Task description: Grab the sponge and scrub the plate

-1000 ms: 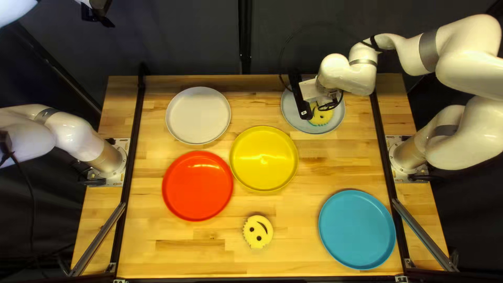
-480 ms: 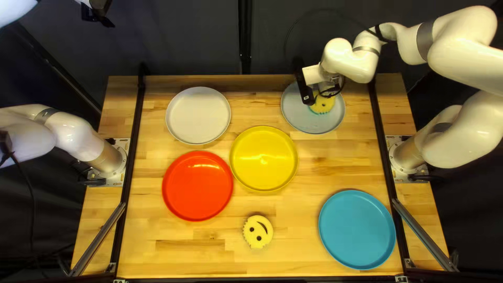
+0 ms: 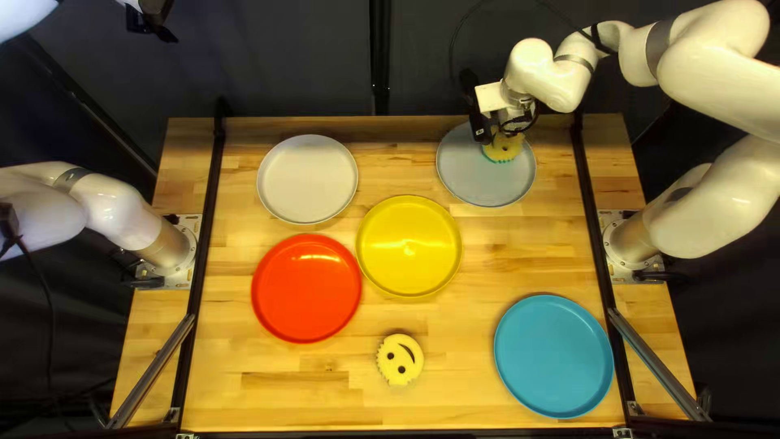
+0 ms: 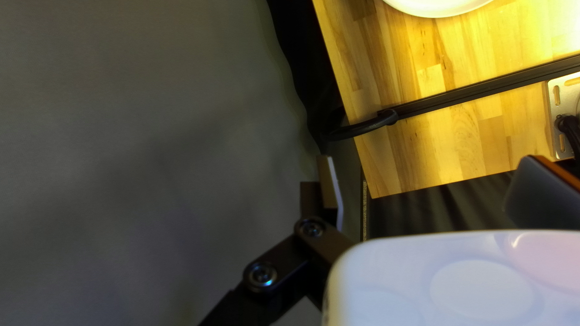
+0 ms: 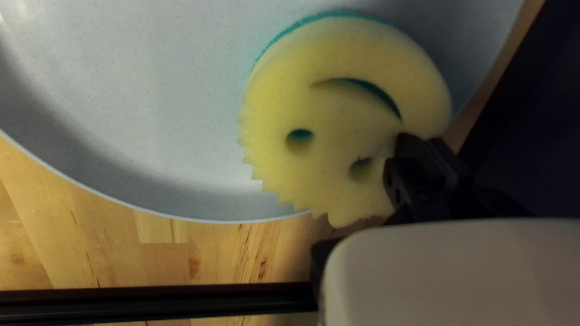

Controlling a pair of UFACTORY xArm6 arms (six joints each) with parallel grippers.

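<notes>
On the surface (image 3: 487,268) near its far right corner, the right tool (image 5: 400,145) pinches a smiley-face sponge (image 5: 338,108) over the grey plate (image 5: 133,90), green scouring layer (image 5: 338,13) down, presumably for scrubbing, while the left tool (image 4: 430,175) hangs spread beyond the far left corner.

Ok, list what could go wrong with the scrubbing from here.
The grey plate lies close to the far edge of the table, so a hard push that way might tip it off. The sponge reaches past the plate's rim, so it may catch there. The right gripper pinches it off-centre, so it could twist under drag.
</notes>
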